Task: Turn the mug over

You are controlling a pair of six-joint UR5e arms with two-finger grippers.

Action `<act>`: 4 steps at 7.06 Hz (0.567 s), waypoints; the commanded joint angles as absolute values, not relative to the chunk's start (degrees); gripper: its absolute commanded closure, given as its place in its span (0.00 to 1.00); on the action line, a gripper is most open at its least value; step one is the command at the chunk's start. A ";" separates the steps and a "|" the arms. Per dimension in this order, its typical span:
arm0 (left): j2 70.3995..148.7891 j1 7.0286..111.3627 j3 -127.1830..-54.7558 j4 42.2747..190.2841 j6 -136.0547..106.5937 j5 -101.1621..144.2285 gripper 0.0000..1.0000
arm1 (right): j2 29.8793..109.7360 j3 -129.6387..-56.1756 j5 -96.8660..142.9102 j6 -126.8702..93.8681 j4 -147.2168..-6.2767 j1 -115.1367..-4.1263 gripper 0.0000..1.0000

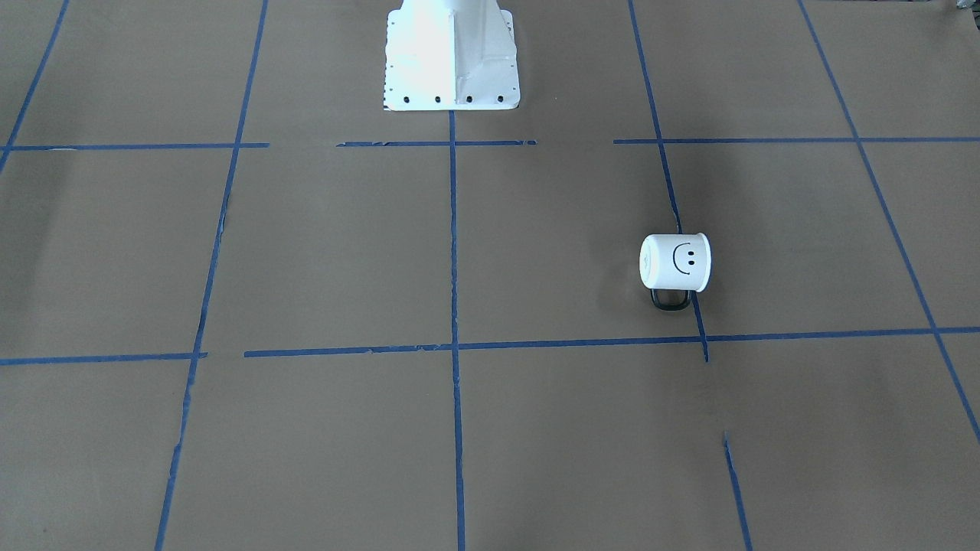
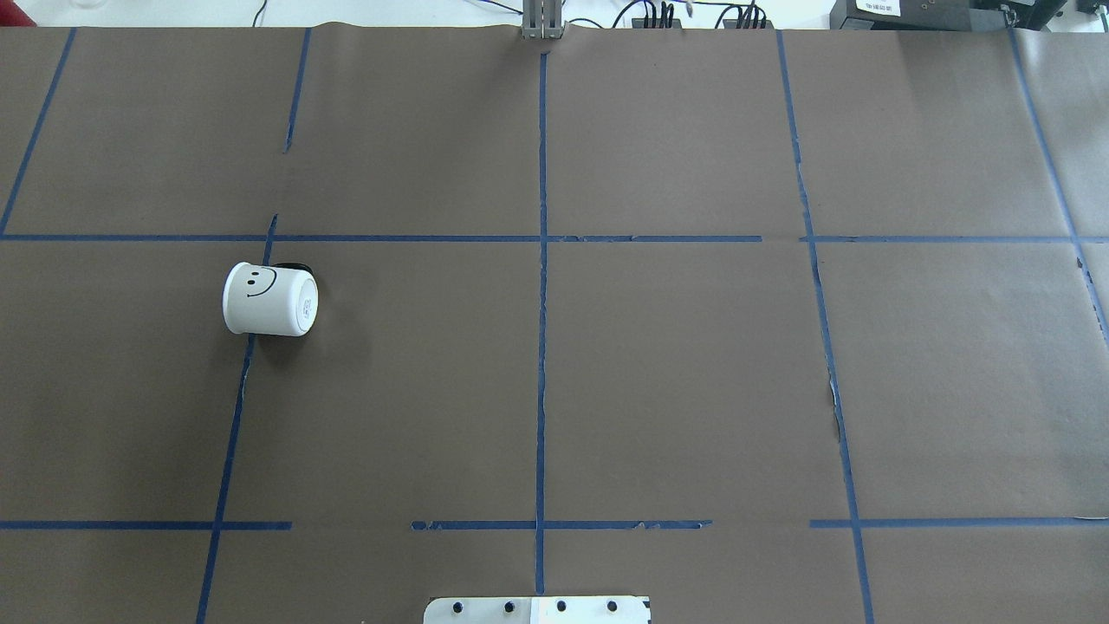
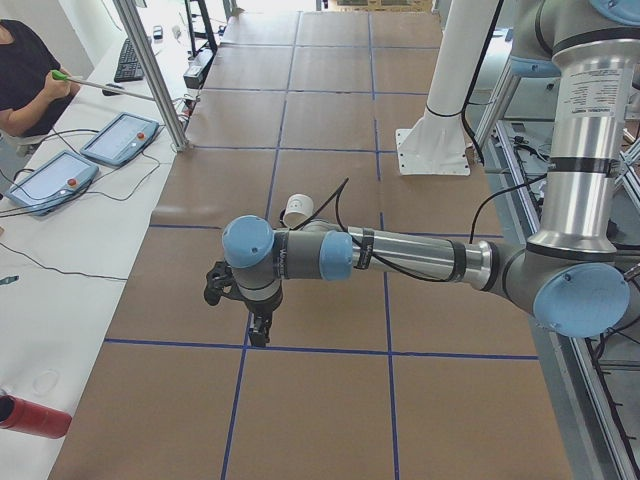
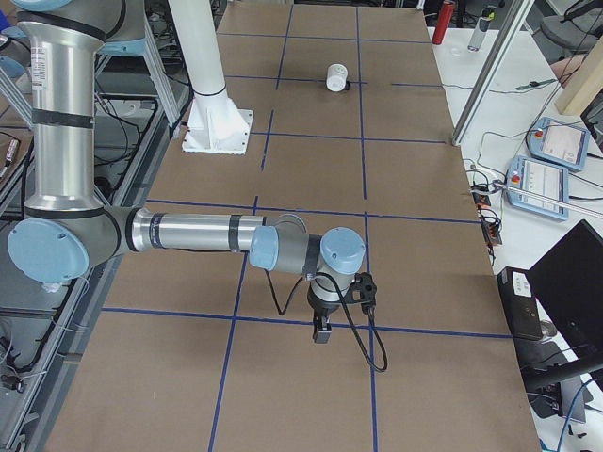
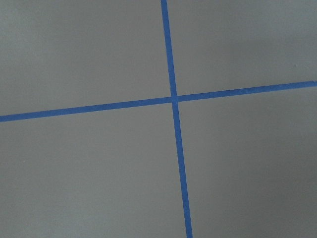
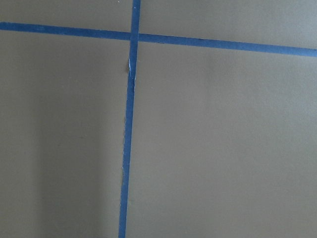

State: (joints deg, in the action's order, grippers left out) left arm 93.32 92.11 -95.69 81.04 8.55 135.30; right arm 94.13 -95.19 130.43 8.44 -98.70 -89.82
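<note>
Nothing done yet. The mug [image 1: 675,262] lies on its side on the worktop [image 1: 306,252], untouched, forward-left of the robot base [image 1: 452,57]. The left gripper [image 3: 258,332] and right gripper [image 4: 321,332] hang well apart from it. Can't tell if either one's jaws are parted or closed. The whole flip remains.

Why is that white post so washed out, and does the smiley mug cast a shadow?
Exterior front-facing view: the white post is overexposed, glare wiping detail off its left face; the mug stays crisp. Overhead exterior view: a soft shadow lies on the brown paper just below the mug. Right wrist-mounted view: the left side is dimmer.
</note>
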 commanded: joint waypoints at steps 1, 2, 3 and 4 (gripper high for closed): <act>93.44 92.20 -98.24 78.41 11.05 135.18 0.00 | 94.13 -95.10 130.43 8.44 -98.70 -89.82 0.00; 93.60 91.76 -97.65 77.79 10.99 134.83 0.00 | 94.13 -95.18 130.43 8.44 -98.70 -89.82 0.00; 92.82 92.02 -99.04 77.70 10.99 135.61 0.00 | 94.13 -95.19 130.43 8.44 -98.70 -89.82 0.00; 92.90 91.93 -98.01 78.74 11.60 135.79 0.00 | 94.13 -95.19 130.43 8.44 -98.70 -89.82 0.00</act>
State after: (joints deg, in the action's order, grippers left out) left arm 93.08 91.97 -98.35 78.08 11.05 135.45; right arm 94.13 -95.17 130.43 8.44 -98.70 -89.83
